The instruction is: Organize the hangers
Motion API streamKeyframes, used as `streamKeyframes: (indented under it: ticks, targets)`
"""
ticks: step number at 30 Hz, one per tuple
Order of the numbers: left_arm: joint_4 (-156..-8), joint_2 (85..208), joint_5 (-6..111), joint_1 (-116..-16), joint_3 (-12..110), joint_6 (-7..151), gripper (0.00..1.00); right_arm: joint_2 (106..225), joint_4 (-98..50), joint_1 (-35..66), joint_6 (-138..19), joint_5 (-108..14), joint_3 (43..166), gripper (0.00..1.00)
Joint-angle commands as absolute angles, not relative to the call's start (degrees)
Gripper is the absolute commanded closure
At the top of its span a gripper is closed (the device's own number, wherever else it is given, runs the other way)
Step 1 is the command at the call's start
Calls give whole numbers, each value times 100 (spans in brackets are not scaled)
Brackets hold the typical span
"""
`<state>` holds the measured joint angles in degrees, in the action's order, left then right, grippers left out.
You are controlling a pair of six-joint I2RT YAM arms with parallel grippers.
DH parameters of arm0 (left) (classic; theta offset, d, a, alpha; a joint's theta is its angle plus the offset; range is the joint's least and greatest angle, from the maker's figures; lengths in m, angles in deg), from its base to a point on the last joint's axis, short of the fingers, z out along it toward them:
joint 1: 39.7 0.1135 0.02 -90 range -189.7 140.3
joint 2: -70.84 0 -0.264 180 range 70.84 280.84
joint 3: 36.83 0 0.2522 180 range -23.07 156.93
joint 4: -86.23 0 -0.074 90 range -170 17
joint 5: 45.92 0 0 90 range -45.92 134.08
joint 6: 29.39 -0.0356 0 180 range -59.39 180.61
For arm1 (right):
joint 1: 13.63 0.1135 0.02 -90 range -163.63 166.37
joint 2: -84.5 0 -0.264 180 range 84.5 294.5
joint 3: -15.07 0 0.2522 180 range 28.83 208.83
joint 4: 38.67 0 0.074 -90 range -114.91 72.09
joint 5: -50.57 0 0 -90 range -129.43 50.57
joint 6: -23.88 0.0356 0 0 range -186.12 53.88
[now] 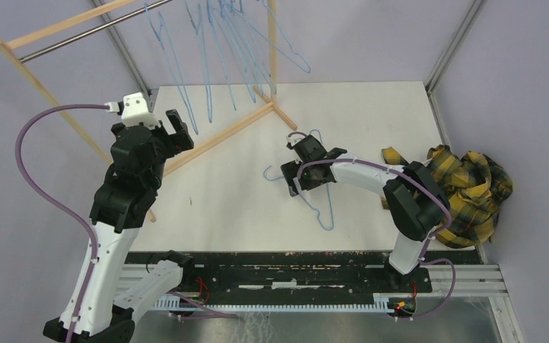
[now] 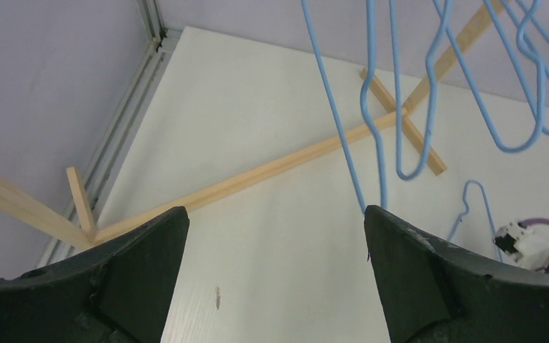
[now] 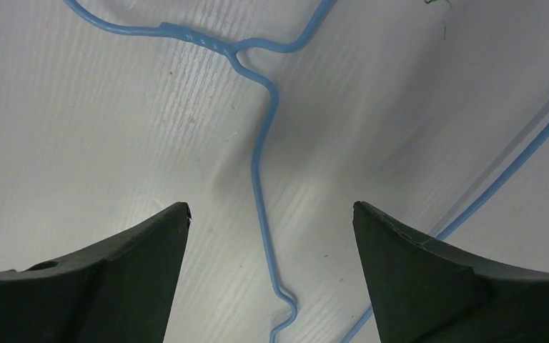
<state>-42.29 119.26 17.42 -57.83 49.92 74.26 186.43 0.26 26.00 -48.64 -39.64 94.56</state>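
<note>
The hangers [image 1: 237, 50] are light blue, both those on the rod and the one lying on the bench. The bench [image 1: 221, 207] is white with a faint straight grain. The rack [image 1: 218, 138] is pale bare wood, and its rod [image 1: 93, 31] is grey metal. The crumpled cloth [image 1: 472, 182] is yellow and dark plaid. The cables [image 1: 18, 153] are purple. The left arm [image 1: 132, 171] and right arm [image 1: 357, 171] mix black and white parts. The left tool [image 2: 275, 214] and right tool [image 3: 271, 207] have black fingers. The walls [image 1: 529, 86] are pale lilac.
</note>
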Motion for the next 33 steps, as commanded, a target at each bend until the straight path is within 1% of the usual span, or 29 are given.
streamKeyframes:
  ticks: [1,7,11,12,13,16,17,18,19,22,25,30,33]
  targets:
    - [-4136,11582,2225,-5789,4586,7970,1,18980,-153,2666,-5049,-3729,9806,9]
    - [-4052,11292,2783,-5789,3998,8296,1,19415,-304,2826,-5074,-3500,9993,15]
    - [-4093,11050,2879,-5789,3680,8407,1,19664,-295,2887,-5016,-3312,10163,35]
    - [-4104,11002,2900,-5789,3630,8427,1,19718,-294,2905,-5000,-3247,10175,37]
    - [-4107,10957,2929,-5786,3583,8444,1,19766,-298,2922,-4993,-3174,10170,41]
    - [-4090,10880,3030,-5789,3472,8481,1,19867,-377,2972,-4916,-2988,10060,75]
    - [-4081,10854,3078,-5789,3442,8499,1,19900,-407,2981,-4889,-2955,10018,85]
    - [-4081,10821,3126,-5789,3408,8511,1,19929,-446,2984,-4841,-2912,9973,94]
    - [-4076,10803,3185,-5789,3384,8516,1,19937,-493,2988,-4790,-2873,9920,99]
    - [-4062,10793,3428,-5789,3329,8531,1,19764,-791,2983,-4628,-2873,9659,99]
    - [-4089,10759,3683,-5791,3246,8556,1,19190,-1173,2927,-4331,-3039,9316,99]
    - [-4465,10480,4061,-5789,2840,8712,1,18268,-2344,2367,-2954,-4348,8610,99]
    - [-4585,10422,4197,-5788,2618,8821,1,18130,-2572,2252,-2583,-4795,8625,99]
